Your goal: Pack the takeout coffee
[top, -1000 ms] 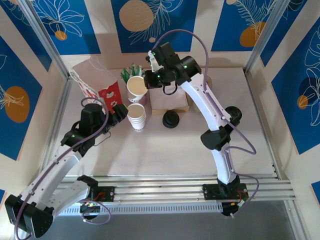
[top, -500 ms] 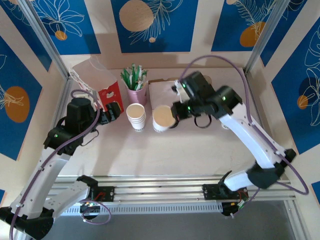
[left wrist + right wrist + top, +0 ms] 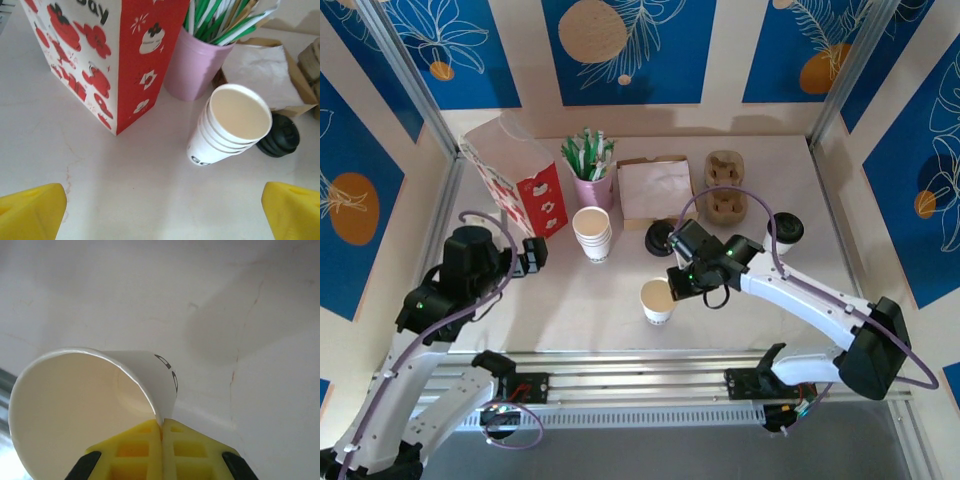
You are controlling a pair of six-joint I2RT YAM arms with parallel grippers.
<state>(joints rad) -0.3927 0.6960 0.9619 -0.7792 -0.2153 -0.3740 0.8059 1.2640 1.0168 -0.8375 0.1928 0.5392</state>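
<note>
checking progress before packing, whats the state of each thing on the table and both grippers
loose cup, no lid, rim pinched by right gripper
black lid, lying on table, on no cup
cup stack, upright, no lids
lidded cup, upright, lid on
paper bag, standing, top open
cup carrier, empty
left gripper, open, holding nothing

Matt yellow plastic right pincer (image 3: 162,432), matt white paper cup (image 3: 95,390), smooth printed paper bag (image 3: 135,55), smooth pink plastic tumbler (image 3: 192,70)
</note>
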